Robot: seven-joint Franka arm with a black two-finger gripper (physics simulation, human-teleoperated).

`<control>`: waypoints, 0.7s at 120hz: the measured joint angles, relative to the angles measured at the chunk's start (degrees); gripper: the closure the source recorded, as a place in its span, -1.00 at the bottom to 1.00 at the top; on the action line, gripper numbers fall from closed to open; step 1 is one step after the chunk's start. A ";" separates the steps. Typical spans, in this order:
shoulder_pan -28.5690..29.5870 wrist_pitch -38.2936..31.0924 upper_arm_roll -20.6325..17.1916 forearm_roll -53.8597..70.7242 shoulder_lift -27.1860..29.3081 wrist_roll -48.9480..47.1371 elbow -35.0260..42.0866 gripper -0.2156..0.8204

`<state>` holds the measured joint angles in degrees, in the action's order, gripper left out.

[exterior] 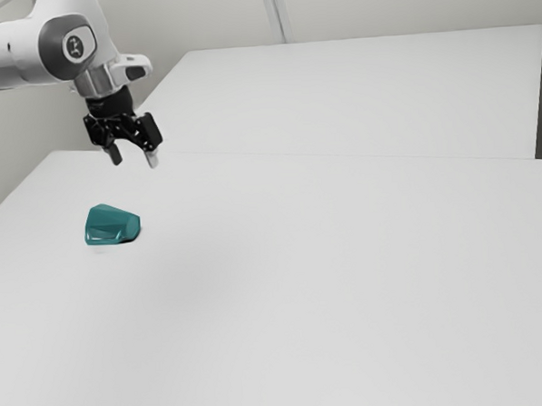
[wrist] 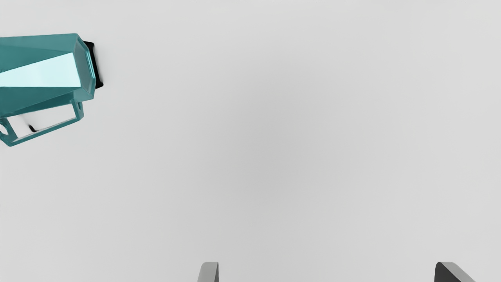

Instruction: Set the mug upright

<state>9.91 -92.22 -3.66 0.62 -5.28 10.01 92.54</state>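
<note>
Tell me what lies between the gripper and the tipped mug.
Just a bare stretch of white tabletop lies between the open gripper and the mug; the wrist view shows that.

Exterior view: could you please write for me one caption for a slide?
Open end effector above the table, where a teal mug lies on its side.

Wrist view: mug (wrist: 39, 70), wide end cut off by the edge; worktop (wrist: 274, 156) directly beneath the mug, hidden. Exterior view: arm (exterior: 9, 58) above the mug, cut off; handle (wrist: 47, 130), too small to tell.
</note>
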 joint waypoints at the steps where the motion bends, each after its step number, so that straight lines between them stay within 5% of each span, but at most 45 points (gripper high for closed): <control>1: 0.04 -0.36 0.10 -0.06 0.06 0.09 0.12 -0.58; 40: 4.29 -12.19 1.45 -7.94 8.09 3.66 13.73 -0.58; 62: 31.39 -20.00 -0.91 -19.31 11.05 12.96 22.97 -0.58; 84: 44.92 -24.21 -7.74 -36.77 2.68 28.79 22.30 -0.58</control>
<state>54.83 -116.43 -11.40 -36.15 -2.60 38.81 114.84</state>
